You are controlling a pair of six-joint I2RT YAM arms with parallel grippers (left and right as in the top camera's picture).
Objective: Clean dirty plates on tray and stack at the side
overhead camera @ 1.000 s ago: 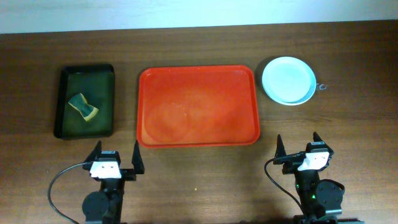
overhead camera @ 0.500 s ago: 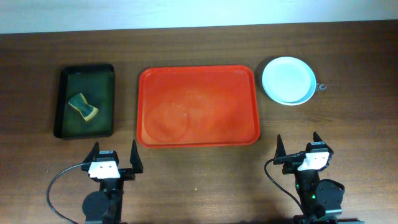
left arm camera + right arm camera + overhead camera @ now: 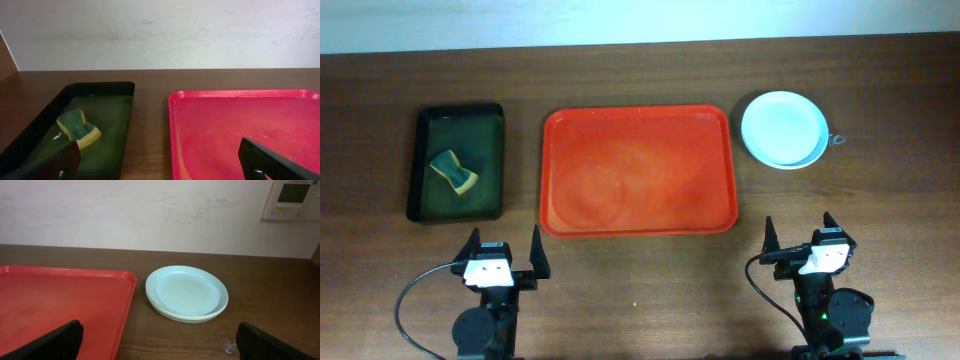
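The plates (image 3: pixel 784 129) sit in one stack on the table, right of the red-orange tray (image 3: pixel 638 170); a pale mint-blue one is on top, and the stack also shows in the right wrist view (image 3: pixel 186 292). The tray holds no plates and shows faint wet marks. It also shows in the left wrist view (image 3: pixel 240 130) and the right wrist view (image 3: pixel 60 305). My left gripper (image 3: pixel 503 252) is open and empty near the front edge, below the tray's left corner. My right gripper (image 3: pixel 799 238) is open and empty, in front of the plate stack.
A black tray (image 3: pixel 459 163) at the left holds a green-and-yellow sponge (image 3: pixel 454 172), also seen in the left wrist view (image 3: pixel 78 128). A small pale scribbled mark is on the table right of the plates. A pale wall stands behind the table.
My left gripper has shifted slightly to the left. Nothing else has moved.
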